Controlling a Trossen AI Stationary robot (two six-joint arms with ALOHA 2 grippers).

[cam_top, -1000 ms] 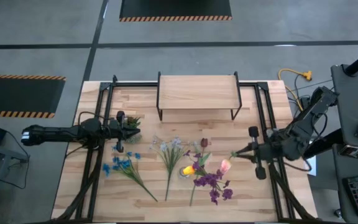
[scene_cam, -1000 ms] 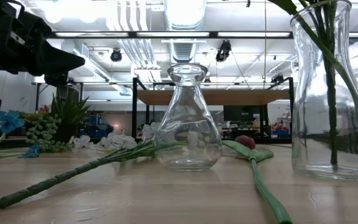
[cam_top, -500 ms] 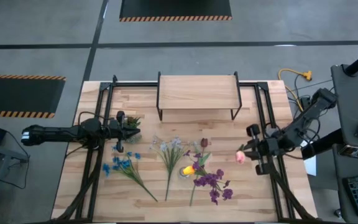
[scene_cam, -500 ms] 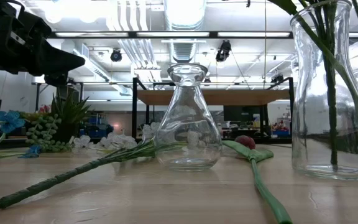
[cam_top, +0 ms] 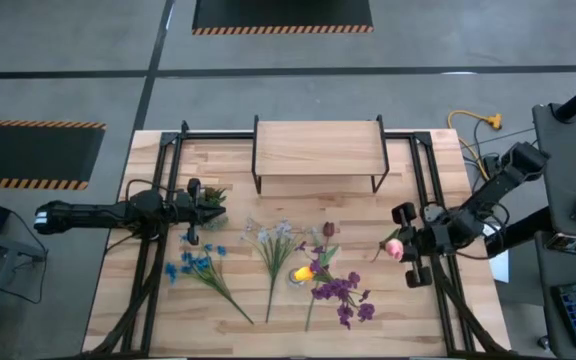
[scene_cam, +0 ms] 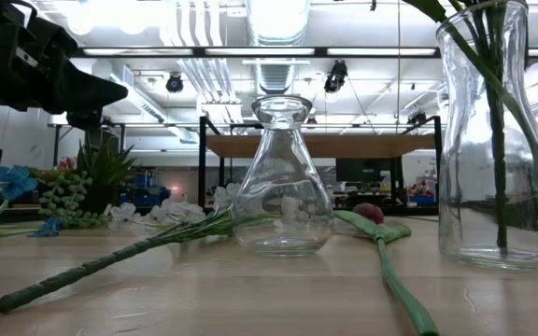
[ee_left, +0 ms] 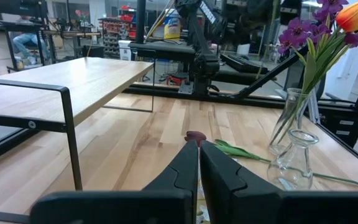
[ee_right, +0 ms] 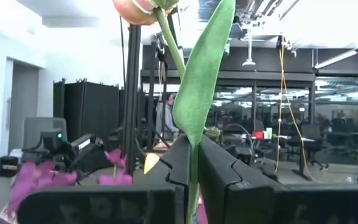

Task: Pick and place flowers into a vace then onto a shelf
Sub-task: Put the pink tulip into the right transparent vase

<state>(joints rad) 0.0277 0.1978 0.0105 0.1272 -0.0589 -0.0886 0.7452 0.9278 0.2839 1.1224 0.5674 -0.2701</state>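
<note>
While the left arm waits at the middle left of the overhead frame, the right gripper [cam_top: 405, 246] sits at the middle right of that frame, clenched on the stalk of a pink tulip [cam_top: 395, 249], whose bloom shows just left of the fingers, clear of the other stems. Its wrist camera confirms the grasp: the green stalk and a broad leaf rise from between the two dark fingers [ee_right: 219, 163], which press together around it, and the pink bloom [ee_right: 143, 10] stands at the top of that frame. The left gripper [cam_top: 200, 207] is closed on nothing, its fingers [ee_left: 182, 163] meeting with no object between them, and it lies beside a small potted plant [cam_top: 213, 196]. Other flowers lie loose on the table [cam_top: 418, 315] in the lower centre of the overhead frame: a blue spray [cam_top: 196, 262] to the left, a pale white-lilac stem [cam_top: 272, 238] beside it, and a dark red tulip; a yellow bloom [cam_top: 302, 272] and a purple cluster [cam_top: 343, 297] to the right stand in a glass vase. The shelf [cam_top: 318, 148] stands at the upper centre of the overhead frame, its wooden top bare. At table height, a small clear flask-shaped vase [scene_cam: 282, 177] stands at centre, and a taller glass vase [scene_cam: 495, 140] holding green stalks stands at the right edge.
</note>
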